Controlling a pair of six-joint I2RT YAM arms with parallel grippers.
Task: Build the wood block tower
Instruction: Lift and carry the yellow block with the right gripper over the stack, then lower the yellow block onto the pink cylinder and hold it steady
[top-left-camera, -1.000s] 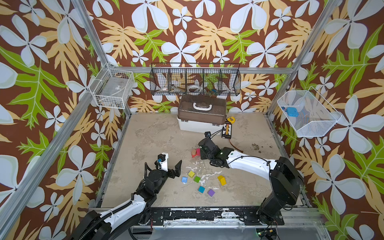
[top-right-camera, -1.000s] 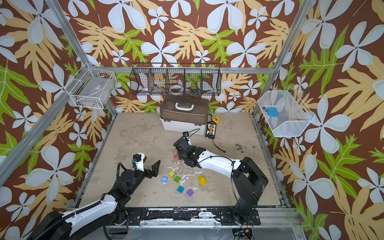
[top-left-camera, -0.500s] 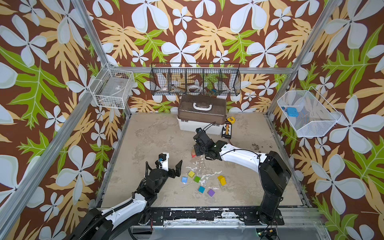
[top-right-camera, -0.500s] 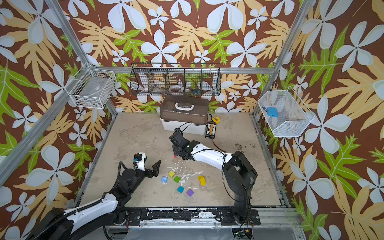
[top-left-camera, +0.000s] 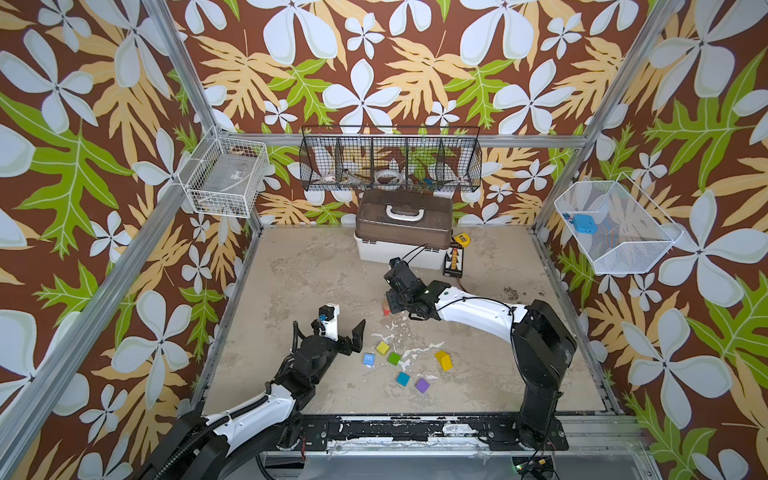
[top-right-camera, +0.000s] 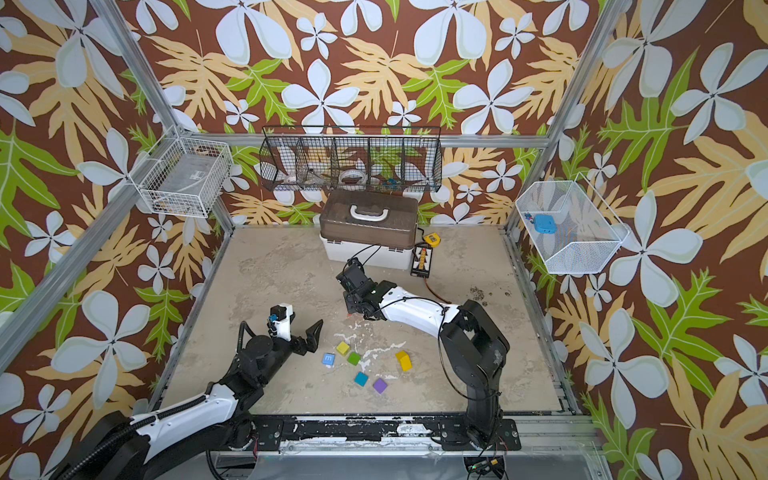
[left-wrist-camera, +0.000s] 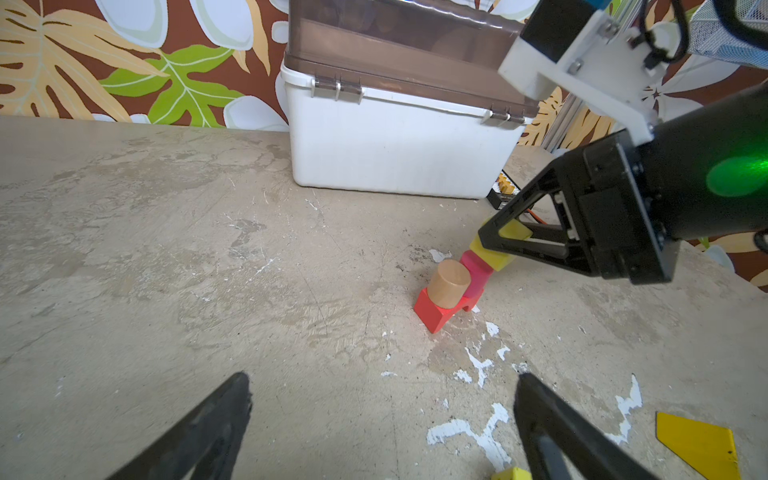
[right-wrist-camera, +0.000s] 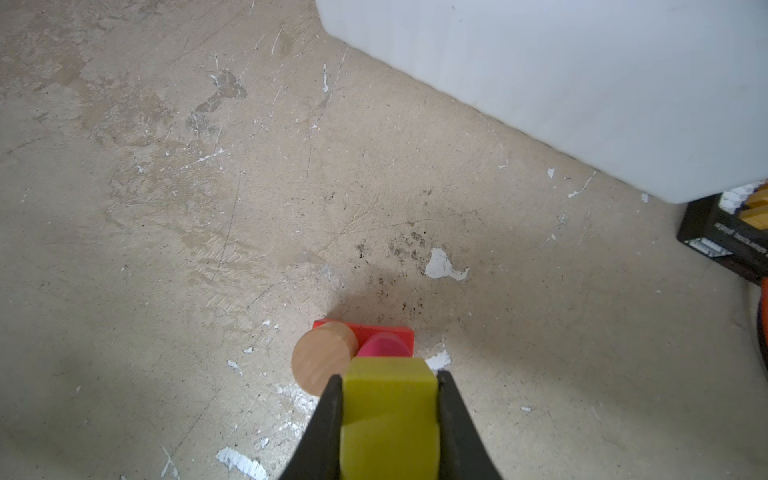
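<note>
My right gripper (right-wrist-camera: 390, 376) is shut on a yellow block (right-wrist-camera: 390, 407), seen too in the left wrist view (left-wrist-camera: 492, 257). The block hangs right at the top of a pink cylinder (left-wrist-camera: 478, 274). That cylinder stands beside a tan cylinder (left-wrist-camera: 449, 282) on a red slab (left-wrist-camera: 432, 316). Near the front, my left gripper (top-left-camera: 328, 332) is open and empty, just left of the loose blocks: yellow cube (top-left-camera: 382, 348), green (top-left-camera: 394, 358), blue (top-left-camera: 368, 359), teal (top-left-camera: 402, 378), purple (top-left-camera: 422, 385) and a yellow rounded piece (top-left-camera: 443, 360).
A white box with a brown lid (top-left-camera: 401, 232) stands at the back, just behind the stack. A black case (top-left-camera: 455, 259) and a yellow tape measure (top-left-camera: 462, 239) lie to its right. Wire baskets (top-left-camera: 390, 162) hang on the walls.
My right gripper has carried the yellow block a little left and back, and now holds it over the pink cylinder. The left arm has stayed still.
</note>
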